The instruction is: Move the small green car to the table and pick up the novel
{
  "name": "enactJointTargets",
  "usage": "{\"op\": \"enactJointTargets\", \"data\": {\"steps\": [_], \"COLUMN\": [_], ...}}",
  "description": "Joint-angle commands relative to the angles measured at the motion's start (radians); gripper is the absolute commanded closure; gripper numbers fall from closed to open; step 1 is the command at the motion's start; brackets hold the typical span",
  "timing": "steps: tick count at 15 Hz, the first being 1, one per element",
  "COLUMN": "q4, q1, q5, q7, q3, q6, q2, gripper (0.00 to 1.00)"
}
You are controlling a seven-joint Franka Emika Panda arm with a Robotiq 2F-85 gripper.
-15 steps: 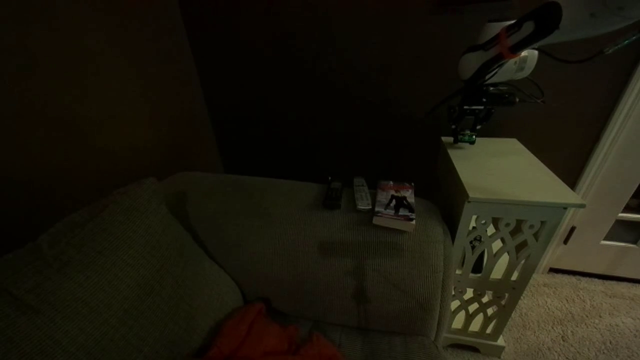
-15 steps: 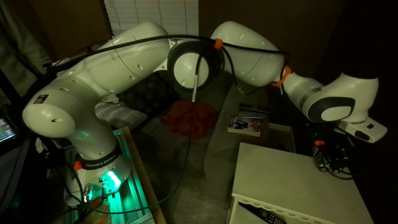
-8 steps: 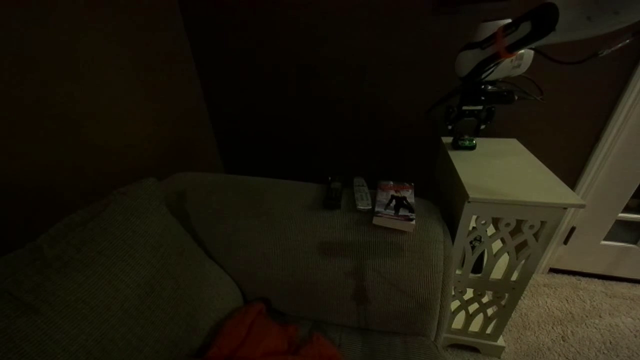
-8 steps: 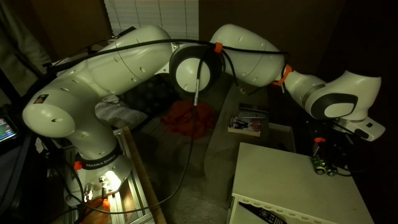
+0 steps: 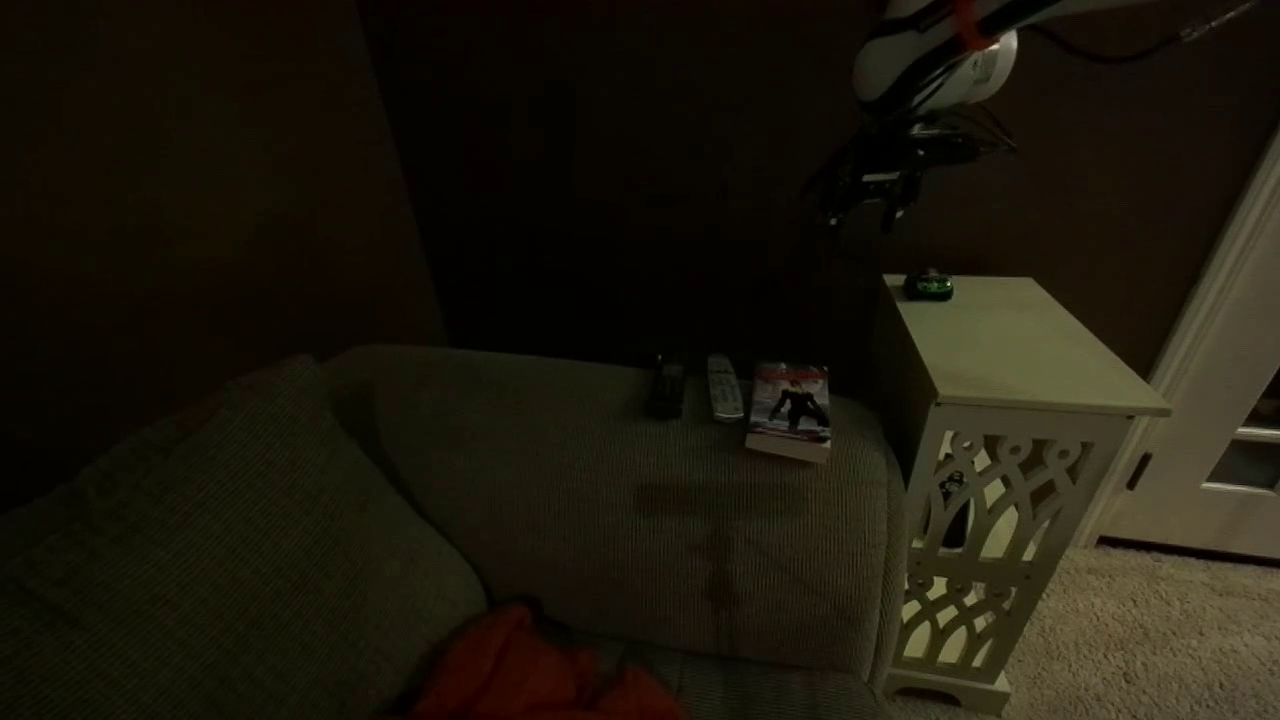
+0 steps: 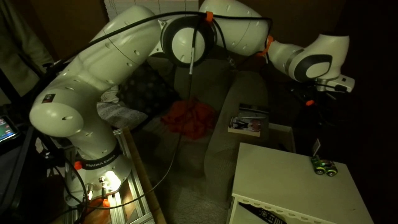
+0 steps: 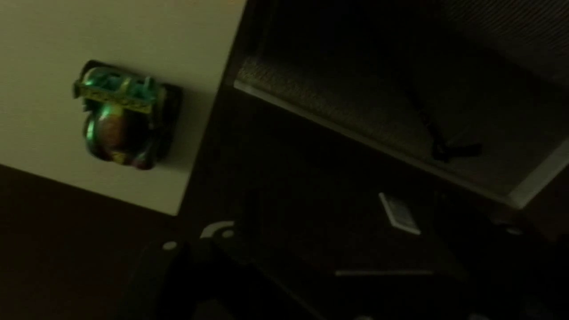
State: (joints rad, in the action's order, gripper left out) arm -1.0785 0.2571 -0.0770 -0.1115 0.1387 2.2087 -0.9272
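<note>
Near me the novel [image 5: 789, 412] lies on the sofa arm [image 5: 590, 450], left of the white table [image 5: 1030, 345], and on that table's far left corner sits the small green car [image 5: 929, 287], with the gripper [image 5: 861, 219] hanging above and left of it, fingers apart.

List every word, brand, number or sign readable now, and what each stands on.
"FRANKA EMIKA": dark band at the foot of the robot arm.
Novel: reddish print at the top, too blurred to read.
Small green car: markings blurred, unreadable.
Pale remote, black remote, lit screen, arm sticker: too small to read.
</note>
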Motion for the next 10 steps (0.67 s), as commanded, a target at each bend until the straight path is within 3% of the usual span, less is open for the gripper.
{"op": "enactJointTargets", "data": {"steps": [1,2,6,8,10], "q4": [-0.126,-0.033,-0.038,0.044,0.09], "q1": [-0.011,-0.015,-0.018,0.057,0.096], "q5": [-0.011,-0.001,-0.001,-0.082,-0.123], "q7": [0.13,0.057,0.059,0.204,0.284], "q3": [-0.071,-0.043,-0.044,-0.136,-0.178], "q6": [-0.06,-0.037,-0.041,-0.106,-0.159], "q2": [0.088,0.024,0.025,-0.048,-0.105], "gripper": [0.0,0.0,0.0,0.0,0.0]}}
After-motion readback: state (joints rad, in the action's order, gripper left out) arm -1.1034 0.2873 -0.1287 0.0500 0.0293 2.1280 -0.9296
